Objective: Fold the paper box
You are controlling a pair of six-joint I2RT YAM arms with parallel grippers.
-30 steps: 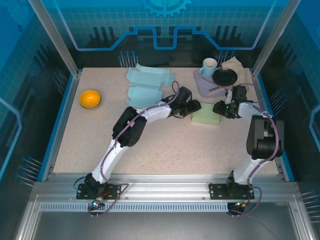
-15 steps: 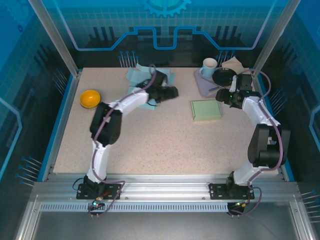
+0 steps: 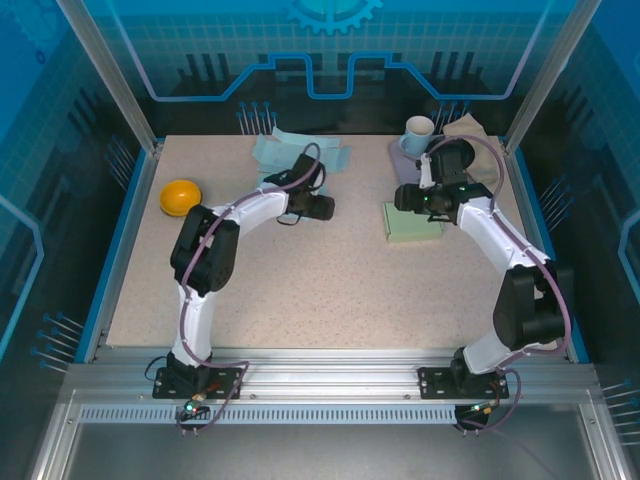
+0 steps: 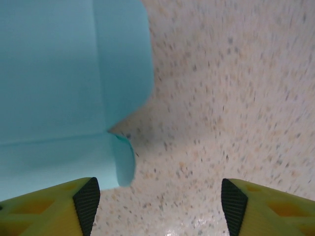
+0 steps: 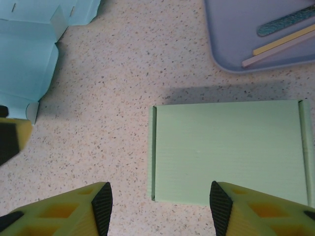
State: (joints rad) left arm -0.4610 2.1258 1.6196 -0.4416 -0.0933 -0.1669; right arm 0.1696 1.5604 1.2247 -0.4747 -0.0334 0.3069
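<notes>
Two end effectors stand with jaws wide apart, and neither holds anything. The left end effector points down at the speckled surface, and a small rounded flap of the blue sheet lies just beside its left finger. This sheet is a pale blue box cut-out lying flat and unfolded, with creases marking off its panels and rounded corners on its flaps. From above it sits at the far middle of the surface, with the left arm reaching over it.

The right end effector hangs over the left part of the green box. Its fingers do not touch the box. This box is pale green, already folded into a closed flat rectangle with narrow folded edges at its two short ends. It lies right of centre, just near of a grey-purple tray that carries a few thin sticks.

A pale blue mug stands at the far side of the tray, and an orange bowl sits well apart at the left.
</notes>
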